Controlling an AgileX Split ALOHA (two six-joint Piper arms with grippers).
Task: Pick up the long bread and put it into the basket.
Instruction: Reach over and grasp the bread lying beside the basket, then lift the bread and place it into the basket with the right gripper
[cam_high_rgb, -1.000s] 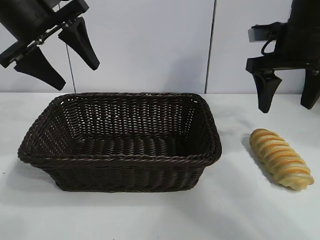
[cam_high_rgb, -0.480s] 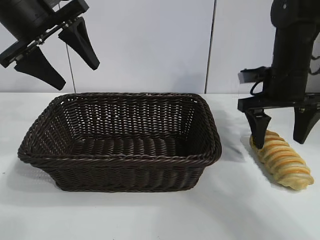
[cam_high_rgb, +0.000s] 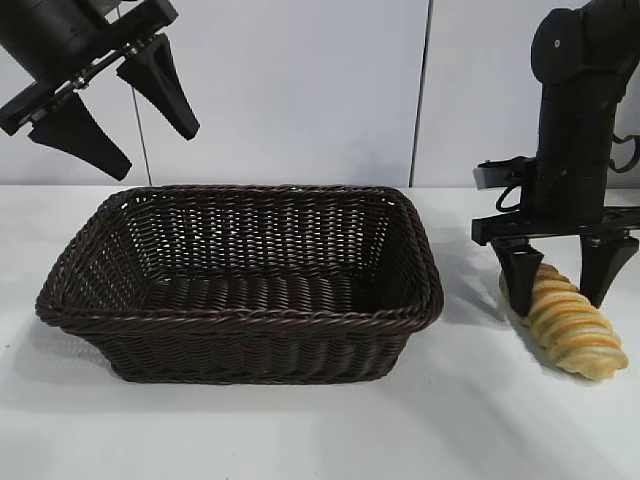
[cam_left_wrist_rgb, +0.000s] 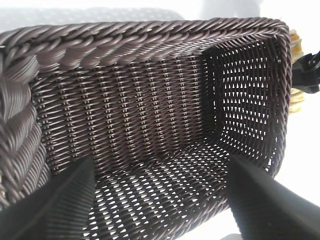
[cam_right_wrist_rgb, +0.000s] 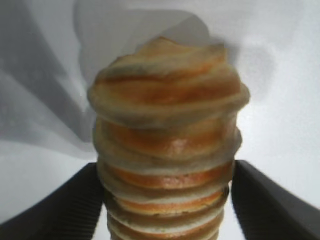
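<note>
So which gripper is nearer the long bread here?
Right. The right gripper straddles the long bread, a finger at each side. The left gripper hangs above the basket's far left corner.

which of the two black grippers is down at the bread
The right gripper: its fingers straddle the far end of the ridged golden-tan long bread on the table. The left gripper hangs open above the dark brown woven wicker basket, holding nothing.
</note>
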